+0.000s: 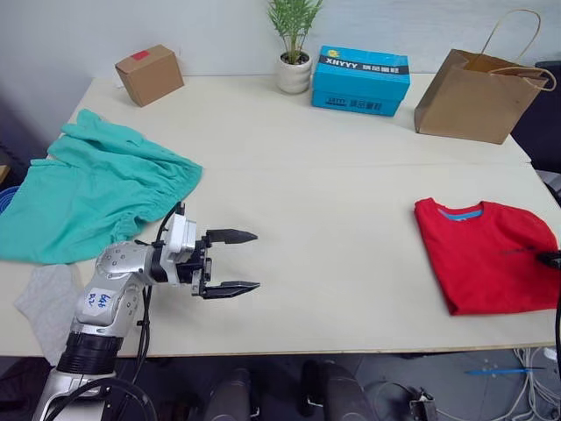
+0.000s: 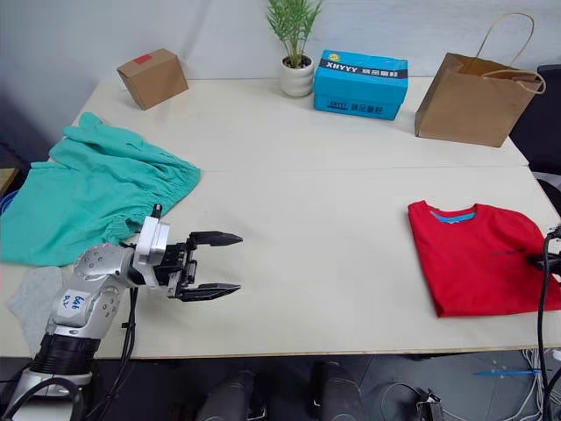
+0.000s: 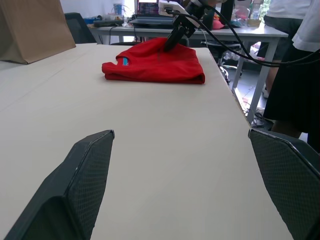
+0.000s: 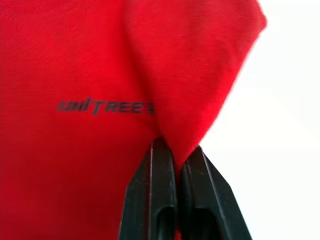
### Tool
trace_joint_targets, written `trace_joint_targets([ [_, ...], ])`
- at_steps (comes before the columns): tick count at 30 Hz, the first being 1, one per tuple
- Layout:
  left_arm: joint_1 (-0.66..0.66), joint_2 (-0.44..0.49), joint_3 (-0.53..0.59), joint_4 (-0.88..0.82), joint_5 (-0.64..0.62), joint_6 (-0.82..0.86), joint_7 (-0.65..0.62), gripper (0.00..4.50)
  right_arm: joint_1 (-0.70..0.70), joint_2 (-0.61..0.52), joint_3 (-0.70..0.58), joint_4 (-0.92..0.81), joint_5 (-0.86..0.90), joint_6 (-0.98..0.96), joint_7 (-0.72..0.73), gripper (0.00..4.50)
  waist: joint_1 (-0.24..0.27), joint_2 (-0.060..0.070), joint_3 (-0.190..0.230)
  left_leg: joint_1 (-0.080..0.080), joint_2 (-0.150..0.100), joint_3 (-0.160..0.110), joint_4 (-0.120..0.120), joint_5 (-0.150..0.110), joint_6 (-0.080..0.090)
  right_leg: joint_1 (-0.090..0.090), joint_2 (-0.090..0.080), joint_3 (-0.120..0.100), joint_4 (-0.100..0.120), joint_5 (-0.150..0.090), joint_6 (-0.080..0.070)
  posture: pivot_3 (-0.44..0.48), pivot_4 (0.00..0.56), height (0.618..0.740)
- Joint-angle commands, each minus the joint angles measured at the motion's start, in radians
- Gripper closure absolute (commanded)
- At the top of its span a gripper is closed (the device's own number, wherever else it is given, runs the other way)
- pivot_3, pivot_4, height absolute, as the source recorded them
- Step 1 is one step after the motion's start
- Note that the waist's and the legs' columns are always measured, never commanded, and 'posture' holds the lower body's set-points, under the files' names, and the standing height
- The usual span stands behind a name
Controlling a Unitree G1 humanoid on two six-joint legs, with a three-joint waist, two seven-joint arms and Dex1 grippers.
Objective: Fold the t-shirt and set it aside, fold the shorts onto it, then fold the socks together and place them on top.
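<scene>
While the table [image 1: 333,175] spreads pale and wide, the shorts [image 1: 88,189] lie rumpled and teal at its left edge, waistband gathered, far across from the shirt [image 1: 486,254]. That shirt sits folded into a neat red block at the right edge, blue collar lining facing the back of the table. The grey socks lie flat just in front of the shorts, by the table's front corner.

Left gripper [image 1: 230,261] hovers over bare tabletop beside the shorts, fingers spread apart, holding nothing. Right gripper [image 4: 175,155], seen from its wrist, has its fingers pressed together on a raised fold of the shirt, next to dark chest lettering; the head views catch just its tip at the shirt's right edge.

Left wrist view looks across to the shirt, with desks and a standing person [image 3: 295,65] beyond the table.

Along the table's back: a paper bag [image 1: 478,96], blue box [image 1: 361,79], cardboard box [image 1: 149,74], potted plant [image 1: 294,44].
</scene>
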Motion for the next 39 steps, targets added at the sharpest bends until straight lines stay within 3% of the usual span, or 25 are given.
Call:
trace_joint_targets([
  [1,0.015,0.017,0.03,-0.049,-0.006,-0.007,0.01,0.0,-0.015,-0.029,-0.033,0.005,-0.005,-0.035,0.023,3.14,0.002,0.001,0.0,0.0,0.0,0.0,0.0,0.0,0.0,0.0,0.0,0.0,0.0,0.0,0.0,0.0,0.15,0.74],
  [7,0.032,0.051,0.069,-0.097,-0.027,0.035,0.051,0.0,0.0,-0.161,-0.027,0.02,-0.062,-0.155,0.078,0.93,0.008,0.01,0.004,0.0,-0.001,0.0,0.0,0.0,0.001,0.0,-0.001,0.0,0.0,0.0,0.0,0.0,0.15,0.74],
  [10,0.051,0.073,0.122,-0.108,-0.033,0.03,0.076,0.0,-0.043,-0.153,-0.101,-0.054,0.015,-0.311,0.172,0.03,0.003,0.011,0.005,0.0,0.0,0.0,0.0,0.0,0.0,0.0,-0.001,0.0,0.0,0.0,0.0,0.0,0.15,0.74],
  [15,0.117,0.105,0.209,-0.134,-0.025,0.052,0.14,0.0,0.04,0.016,-0.197,-0.371,0.189,-0.381,0.3,0.03,-0.028,0.006,0.005,0.004,0.001,0.001,-0.002,0.0,-0.001,0.002,0.0,0.001,0.001,0.0,0.0,0.0,0.15,0.74],
  [19,0.292,0.068,0.411,-0.153,-0.017,0.007,0.273,0.0,0.228,0.324,-0.138,-0.851,0.327,-0.418,0.262,0.03,-0.023,0.003,0.005,0.004,0.005,-0.001,-0.003,0.0,-0.005,0.002,0.003,0.0,0.001,0.0,0.0,0.0,0.15,0.74],
  [22,0.483,0.042,0.536,-0.216,-0.019,-0.006,0.298,0.0,0.33,0.449,-0.102,-1.043,0.328,-0.451,0.217,0.03,-0.014,0.008,0.008,0.001,0.005,-0.002,-0.004,0.0,-0.004,-0.001,0.003,0.0,0.0,0.0,-0.001,0.0,0.15,0.74],
  [25,0.691,-0.048,0.723,-0.301,-0.061,-0.001,0.391,0.0,0.417,0.569,-0.033,-1.116,0.271,-0.595,0.196,0.03,-0.004,0.005,0.007,-0.001,0.002,-0.002,-0.002,-0.003,0.001,0.0,0.0,0.0,-0.002,0.0,-0.001,0.0,0.15,0.74],
  [29,0.877,-0.161,0.886,-0.314,-0.145,0.154,0.587,0.0,0.483,0.7,0.032,-1.133,0.283,-0.597,0.142,0.03,0.008,-0.005,0.003,0.002,0.001,-0.003,0.002,-0.015,0.008,0.005,-0.002,0.0,-0.005,0.001,0.001,0.0,0.15,0.74],
  [35,1.07,-0.345,0.93,-0.463,-0.162,0.18,0.737,0.0,0.555,0.736,0.069,-1.208,0.328,-0.492,0.09,0.03,0.011,-0.006,0.003,0.001,-0.001,-0.004,0.002,-0.017,0.009,0.003,-0.004,0.001,-0.006,0.001,0.001,0.0,0.15,0.74],
  [39,1.153,-0.326,0.904,-0.553,-0.238,0.275,0.736,0.0,0.568,0.764,0.061,-1.221,0.332,-0.493,0.046,0.03,0.009,-0.007,0.002,0.001,0.0,-0.004,0.001,-0.017,0.007,0.002,-0.004,0.0,-0.005,-0.001,-0.002,0.0,0.15,0.74],
])
